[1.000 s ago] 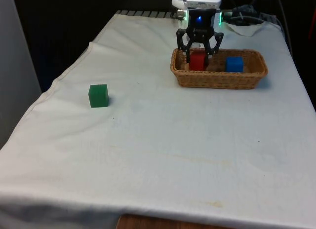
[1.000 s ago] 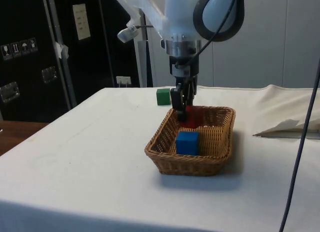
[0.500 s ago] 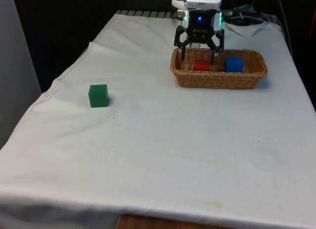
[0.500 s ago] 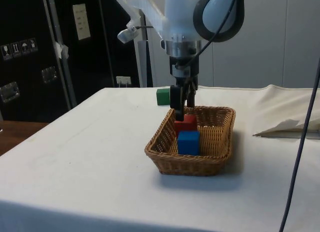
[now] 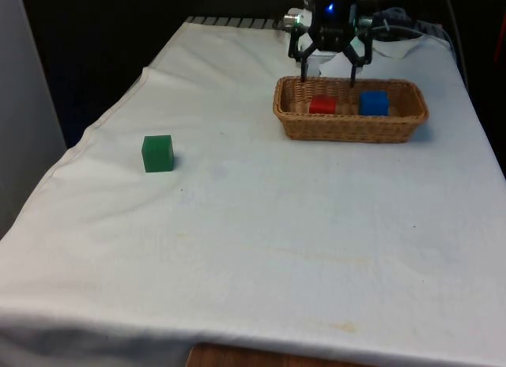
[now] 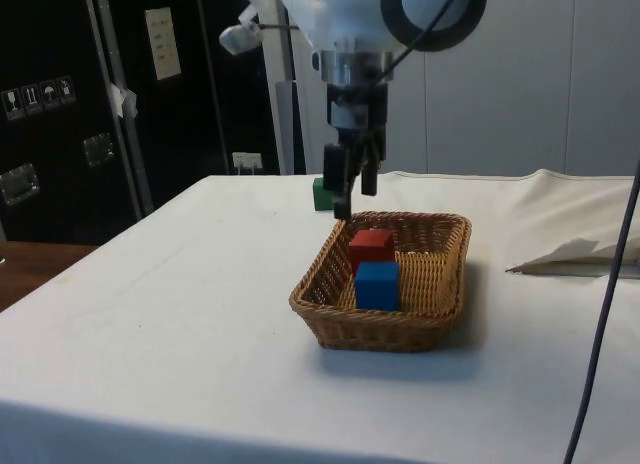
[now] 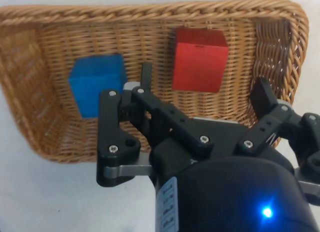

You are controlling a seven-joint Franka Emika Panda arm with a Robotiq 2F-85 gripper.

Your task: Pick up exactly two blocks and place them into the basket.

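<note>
I've lifted my gripper (image 5: 330, 65) clear, fingers spread and empty; red block (image 5: 322, 105) now sits beside blue block (image 5: 374, 103) in the basket (image 5: 348, 128) — two in, green block still out on the cloth.

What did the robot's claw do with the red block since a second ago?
The gripper let go of the red block, which now rests in the basket beside the blue block. Then the gripper opened and rose above the basket. The blue block, the basket and the green block on the cloth stayed put.
</note>
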